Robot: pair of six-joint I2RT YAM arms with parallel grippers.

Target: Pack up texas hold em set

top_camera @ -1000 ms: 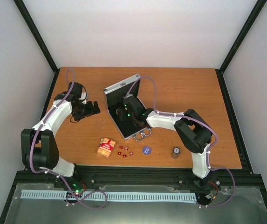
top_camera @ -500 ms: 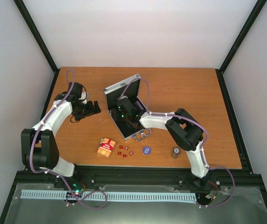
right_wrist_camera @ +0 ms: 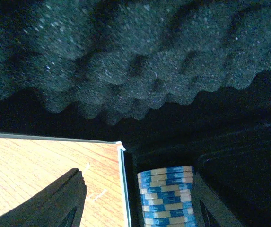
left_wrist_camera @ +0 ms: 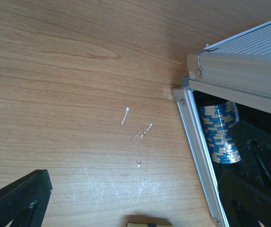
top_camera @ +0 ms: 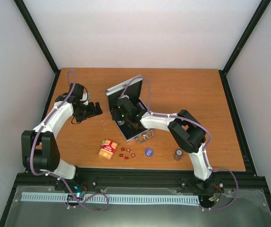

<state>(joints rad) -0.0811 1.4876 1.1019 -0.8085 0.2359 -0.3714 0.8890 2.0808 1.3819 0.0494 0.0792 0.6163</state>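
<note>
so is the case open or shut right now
Open. The lid is raised off the case, its foam lining is exposed, and a blue chip stack shows lying inside.

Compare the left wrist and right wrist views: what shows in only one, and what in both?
Left wrist only: the ribbed silver outside of the case lid and fine scratches on the wooden table. Right wrist only: the lid's dark egg-crate foam lining. Both: the blue-and-cream chip stack in the case, the case's silver rim and some table.
</note>
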